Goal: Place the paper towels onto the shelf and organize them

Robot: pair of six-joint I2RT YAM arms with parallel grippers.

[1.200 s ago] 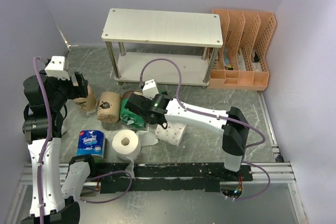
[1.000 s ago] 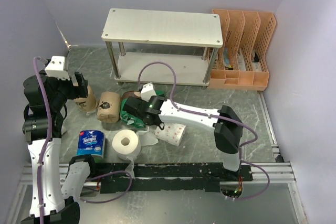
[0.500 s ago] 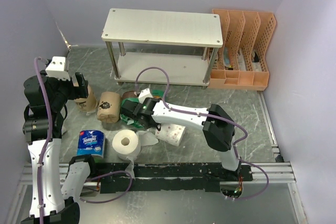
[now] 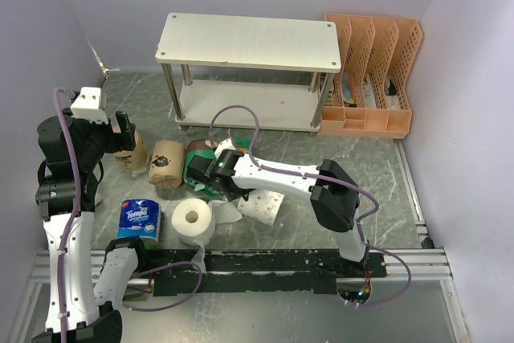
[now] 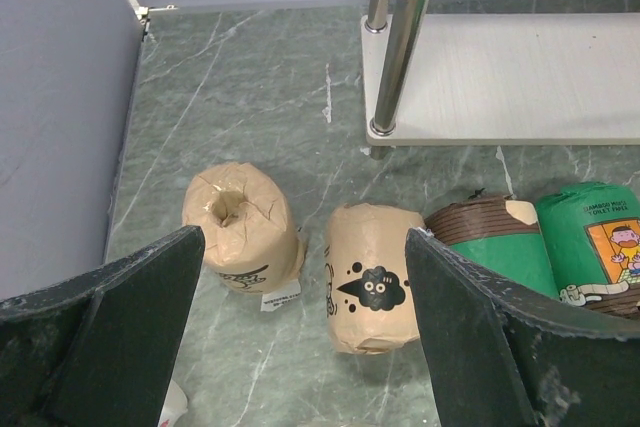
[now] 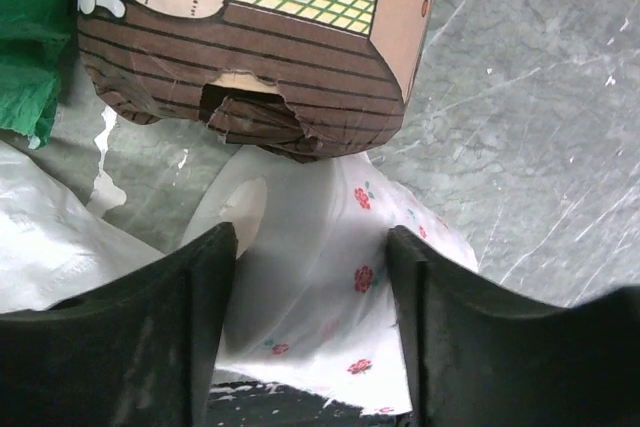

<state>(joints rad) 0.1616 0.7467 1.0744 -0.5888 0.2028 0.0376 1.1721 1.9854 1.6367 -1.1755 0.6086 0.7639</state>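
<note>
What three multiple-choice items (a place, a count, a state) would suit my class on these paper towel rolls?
1. Where is the blue Tempo roll? A on the shelf's top board; B on the table beside a bare white roll; C in the orange rack.
2. How many tan-wrapped rolls show in the left wrist view? A four; B one; C two.
3. How is the left gripper? A open, holding nothing; B shut on a tan roll; C shut on a shelf post.
Answers: 1 B, it stands on the table; 2 C, two are in view; 3 A, its fingers stand wide apart.
</note>
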